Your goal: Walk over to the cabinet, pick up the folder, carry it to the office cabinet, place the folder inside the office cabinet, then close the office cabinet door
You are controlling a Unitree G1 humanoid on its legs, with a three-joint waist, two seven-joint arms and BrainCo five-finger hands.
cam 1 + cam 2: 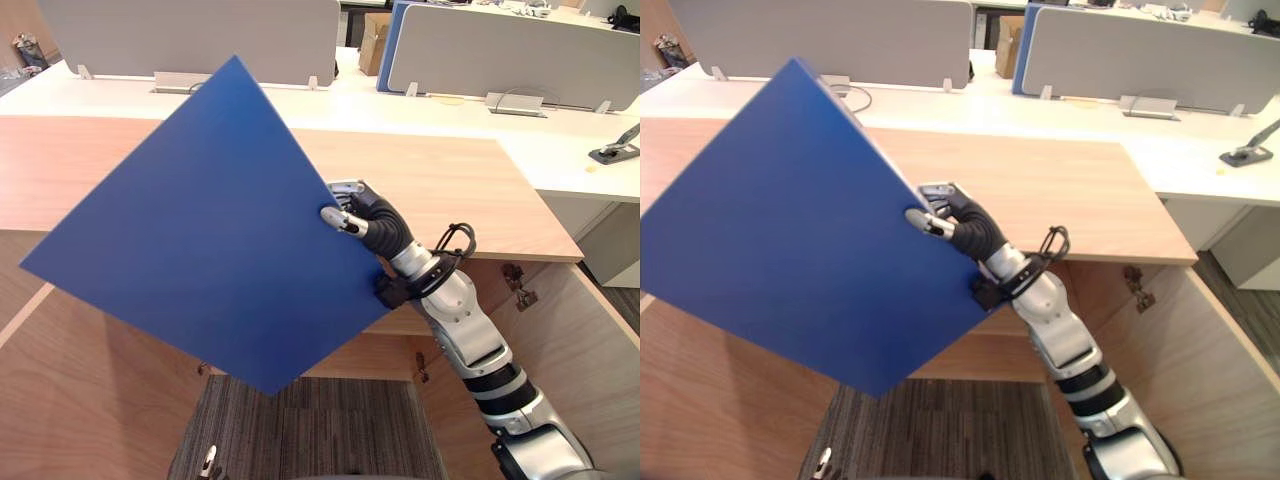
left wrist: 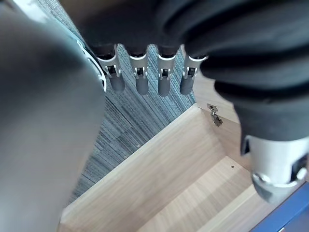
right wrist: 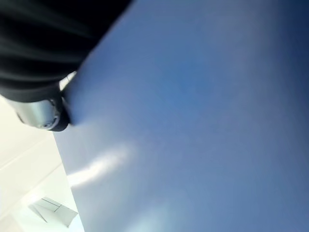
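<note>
The right hand's (image 1: pixel 368 225) fingers reach behind the blue folder (image 1: pixel 200 230) while its thumb (image 1: pixel 336 218) presses the near face, pinching the folder's right edge. The wrist bends inward and the forearm rises from the lower right. The folder hangs in the air, tipped on one corner, over the wooden tabletop (image 1: pixel 440 185). The left hand's (image 2: pixel 163 77) fingers (image 2: pixel 140 79) hang straight and apart, holding nothing, above the carpet (image 2: pixel 125 121) and the open cabinet (image 2: pixel 183 164).

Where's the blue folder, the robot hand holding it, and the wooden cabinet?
blue folder (image 1: pixel 210 230): left eye view, middle of its flat cover.
right hand (image 1: pixel 378 225): left eye view, dark ribbed back, pinching the folder's edge.
cabinet (image 1: pixel 440 185): left eye view, bare wooden top.
</note>
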